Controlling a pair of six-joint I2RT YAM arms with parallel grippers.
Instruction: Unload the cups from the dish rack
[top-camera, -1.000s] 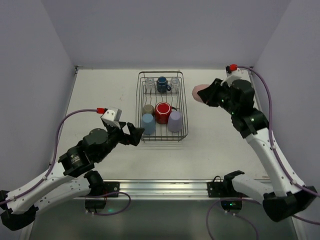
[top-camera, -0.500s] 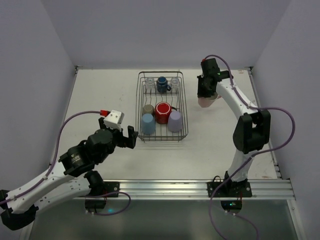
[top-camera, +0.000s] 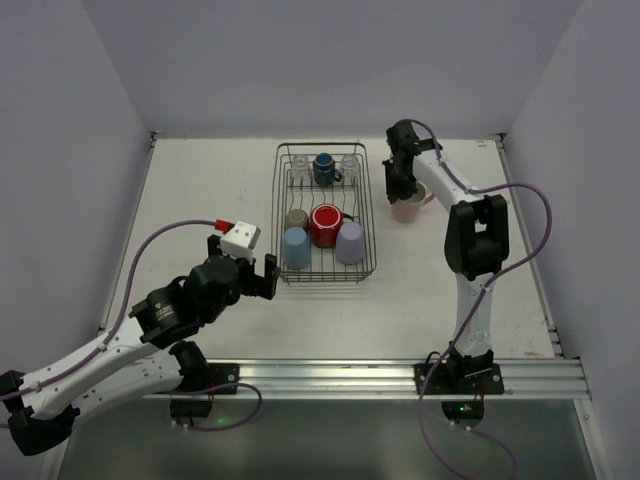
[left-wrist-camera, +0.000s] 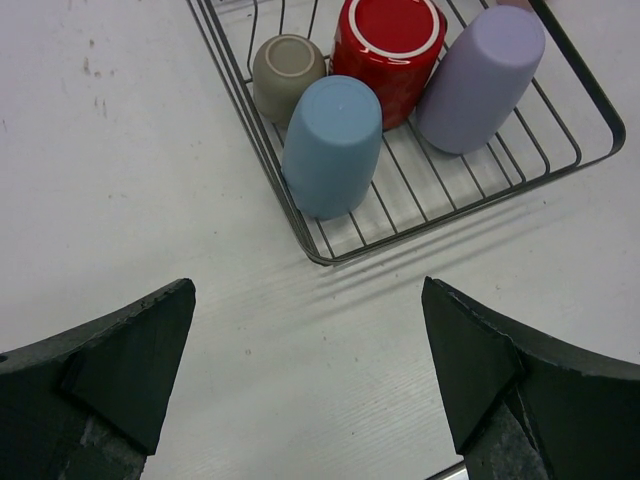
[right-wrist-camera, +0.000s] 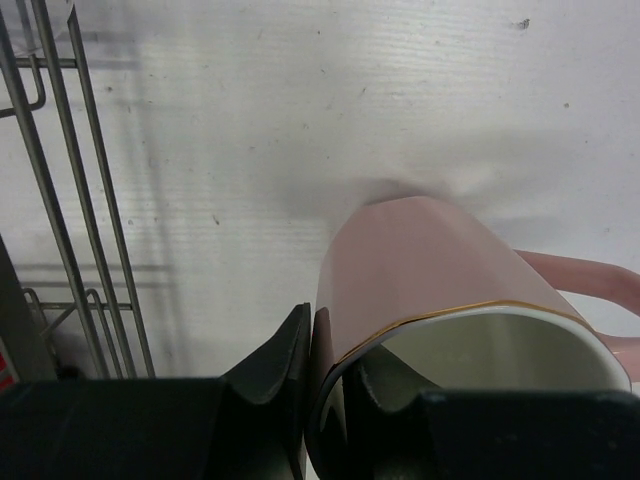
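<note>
The dish rack (top-camera: 282, 215) stands mid-table. It holds a light blue cup (top-camera: 296, 248), an olive-green cup (top-camera: 296, 217), a red mug (top-camera: 326, 224), a lavender cup (top-camera: 349, 242), a dark blue mug (top-camera: 325, 168) and two clear glasses (top-camera: 299, 165). My right gripper (top-camera: 404, 192) is shut on the rim of a pink mug (top-camera: 408, 207), one finger inside and one outside, holding it upright low over the table right of the rack; the mug (right-wrist-camera: 440, 290) fills the lower right of the right wrist view. My left gripper (top-camera: 262, 277) is open and empty by the rack's near-left corner (left-wrist-camera: 320, 255).
The rack's wires (right-wrist-camera: 70, 190) run close on the left of the pink mug. White walls enclose the table on three sides. A metal rail (top-camera: 320, 375) runs along the near edge.
My right arm has swung the pink mug from high at the right down to the table beside the rack. My left gripper has drifted slightly nearer and lower by the rack's corner.
</note>
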